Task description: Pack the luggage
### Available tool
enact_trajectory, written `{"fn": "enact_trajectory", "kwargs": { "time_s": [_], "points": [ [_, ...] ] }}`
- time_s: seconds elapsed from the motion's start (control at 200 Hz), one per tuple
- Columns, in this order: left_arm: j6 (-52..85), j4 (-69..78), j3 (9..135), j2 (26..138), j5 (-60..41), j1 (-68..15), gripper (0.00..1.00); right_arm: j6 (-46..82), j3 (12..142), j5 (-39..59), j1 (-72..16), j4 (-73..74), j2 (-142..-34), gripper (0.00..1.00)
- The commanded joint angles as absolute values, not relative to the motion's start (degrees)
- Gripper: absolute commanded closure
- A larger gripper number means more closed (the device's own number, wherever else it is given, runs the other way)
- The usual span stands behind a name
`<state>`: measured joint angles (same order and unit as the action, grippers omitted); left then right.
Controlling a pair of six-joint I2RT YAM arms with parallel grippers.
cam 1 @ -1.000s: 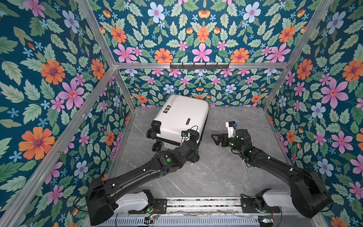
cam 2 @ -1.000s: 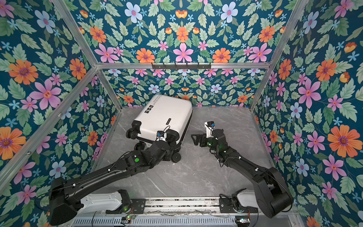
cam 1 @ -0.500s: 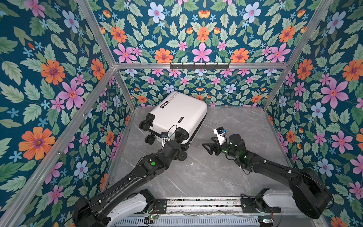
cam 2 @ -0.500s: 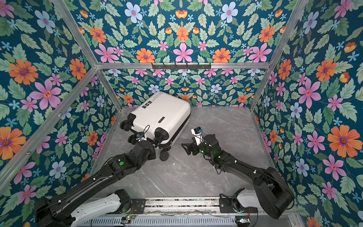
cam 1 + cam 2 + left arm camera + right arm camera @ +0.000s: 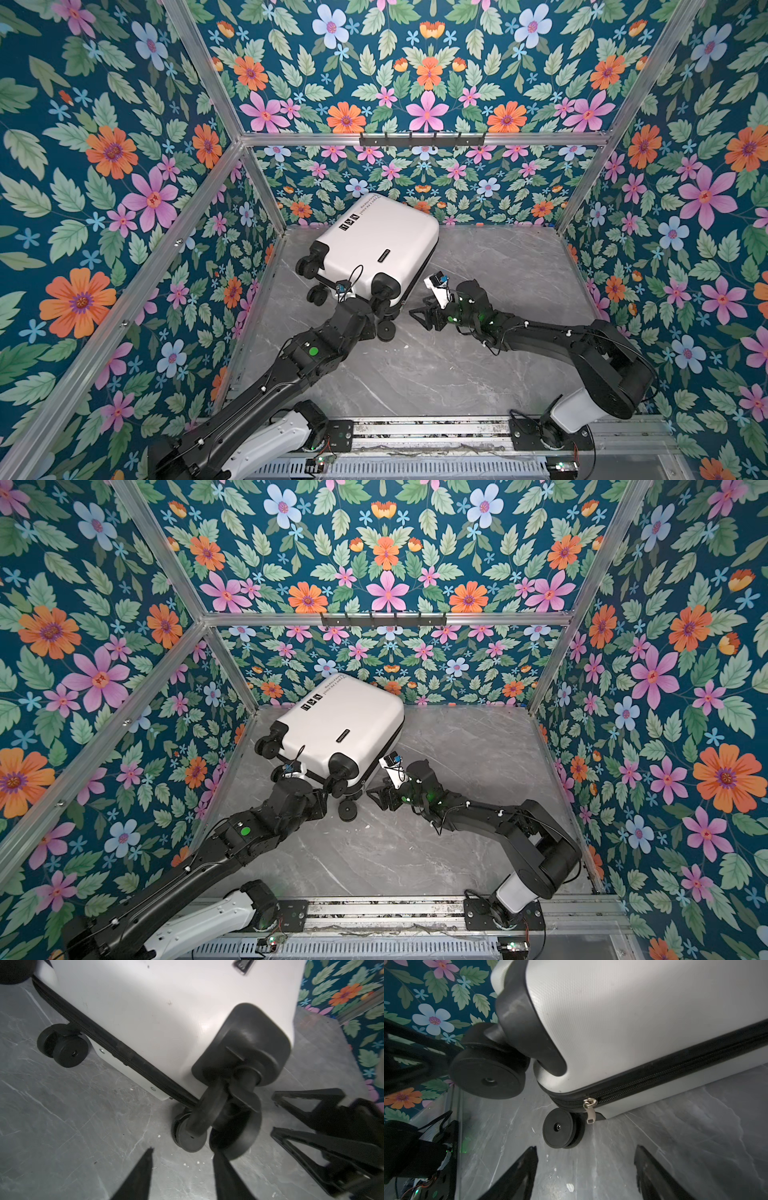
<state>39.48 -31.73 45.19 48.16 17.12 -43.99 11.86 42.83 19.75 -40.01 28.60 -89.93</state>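
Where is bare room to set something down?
Free: table between luggage, back wall and right wall; also the front middle, by the base rail. Crowded: at the wheels, around the left end effector and right end effector.

Teal floral walls (image 5: 424, 83) enclose a grey marbled floor (image 5: 415, 365).

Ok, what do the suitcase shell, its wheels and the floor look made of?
Suitcase shell: likely hard plastic, white, finely pebbled with a soft sheen. Wheels: matte black, rubber or plastic, unclear. Floor: grey veined marble look, possibly laminate.
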Motion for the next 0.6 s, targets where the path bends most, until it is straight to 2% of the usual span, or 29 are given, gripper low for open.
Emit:
{"fn": "enact_trajectory", "kwargs": {
  "time_s": [0.0, 0.095, 0.33, 0.595],
  "points": [
    [38.8, -30.9, 45.9, 44.3, 13.2, -44.0, 0.01, 12.6, 41.7, 18.9, -40.3, 31.6, -89.4, 0.23],
    [35.6, -29.7, 46.1, 43.8, 8.6, -44.0, 0.01, 11.9, 40.4, 18.2, -40.2, 31.7, -88.4, 0.22],
    [29.7, -30.5, 47.7, 54.4, 3.8, -43.9, 0.01, 12.5, 39.1, 17.3, -40.2, 32.5, -87.5, 0.21],
    [24.9, -33.7, 50.4, 59.6, 8.5, -43.9, 0.01, 13.3, 37.3, 16.7, -40.2, 33.1, -85.8, 0.17]
  ]
}}
